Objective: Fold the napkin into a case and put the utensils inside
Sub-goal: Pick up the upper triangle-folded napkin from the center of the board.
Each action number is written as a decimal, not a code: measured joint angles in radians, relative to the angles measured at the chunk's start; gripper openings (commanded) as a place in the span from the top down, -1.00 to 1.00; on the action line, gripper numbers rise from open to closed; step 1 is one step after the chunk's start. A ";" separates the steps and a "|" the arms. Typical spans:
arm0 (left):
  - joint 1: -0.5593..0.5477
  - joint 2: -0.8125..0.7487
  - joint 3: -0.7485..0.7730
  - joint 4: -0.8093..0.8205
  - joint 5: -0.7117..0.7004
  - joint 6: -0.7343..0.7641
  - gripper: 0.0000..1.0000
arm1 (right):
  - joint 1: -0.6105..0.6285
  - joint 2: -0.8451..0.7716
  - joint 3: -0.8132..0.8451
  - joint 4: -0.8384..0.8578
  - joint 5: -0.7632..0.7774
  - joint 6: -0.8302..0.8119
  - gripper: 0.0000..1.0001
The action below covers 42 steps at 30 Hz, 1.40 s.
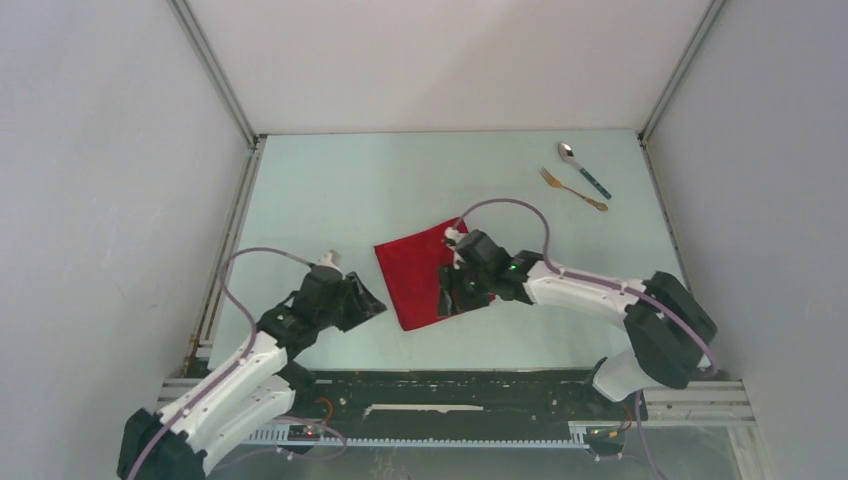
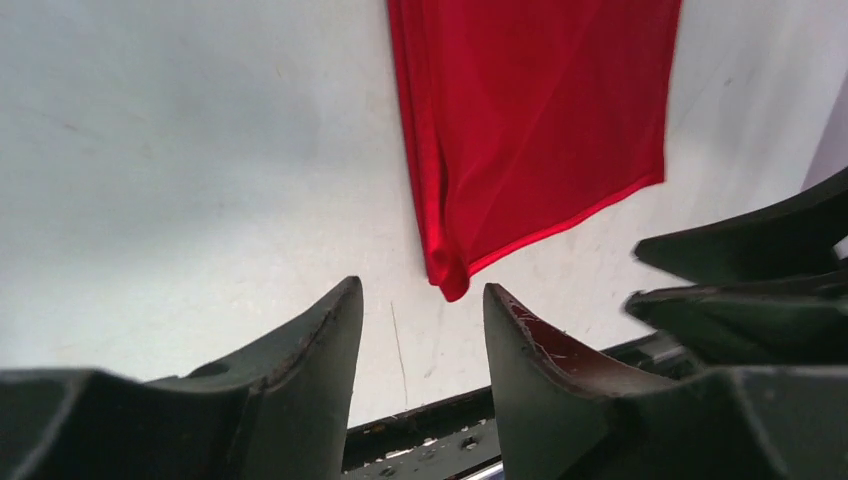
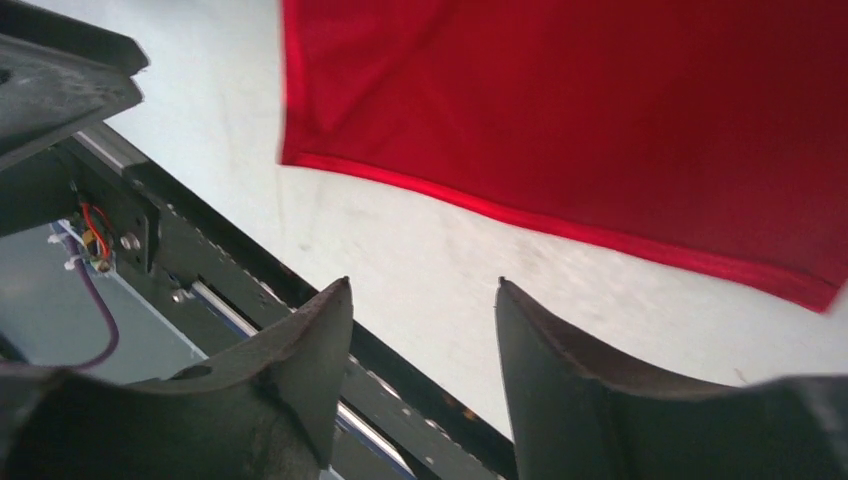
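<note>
The red napkin (image 1: pixel 415 270) lies flat in the middle of the table, folded over once, its loose edges toward the left. My left gripper (image 1: pixel 375 303) is open just left of the napkin's near corner (image 2: pixel 450 285), with nothing between its fingers. My right gripper (image 1: pixel 452 298) is open and hovers over the napkin's right near part; in its wrist view the napkin's hem (image 3: pixel 560 225) runs just beyond the empty fingers. The spoon (image 1: pixel 583 168) with the teal handle and the gold fork (image 1: pixel 573 189) lie side by side at the far right.
The black rail (image 1: pixel 450 380) runs along the table's near edge, close below both grippers. Grey walls and metal frame posts (image 1: pixel 215 70) close in the table on three sides. The right arm's purple cable (image 1: pixel 515 210) arches over the napkin's right side.
</note>
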 measured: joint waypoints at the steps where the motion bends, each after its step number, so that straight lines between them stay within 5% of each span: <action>1: 0.016 -0.049 0.027 -0.066 -0.023 0.008 -0.14 | 0.036 0.032 0.049 -0.014 0.022 -0.004 -0.13; 11: 0.333 -0.187 0.377 -0.440 -0.190 0.108 -0.39 | 0.285 0.430 0.592 -0.254 0.201 -0.018 0.04; 16: 0.398 -0.172 0.483 -0.520 -0.271 0.135 -0.40 | 0.331 0.590 0.812 -0.437 0.265 -0.014 0.16; 25: 0.412 -0.161 0.484 -0.557 -0.303 0.169 -0.40 | 0.352 0.706 0.974 -0.666 0.343 -0.006 0.18; 42: 0.412 -0.178 0.462 -0.565 -0.303 0.213 -0.40 | 0.351 0.826 1.083 -0.748 0.351 -0.031 0.03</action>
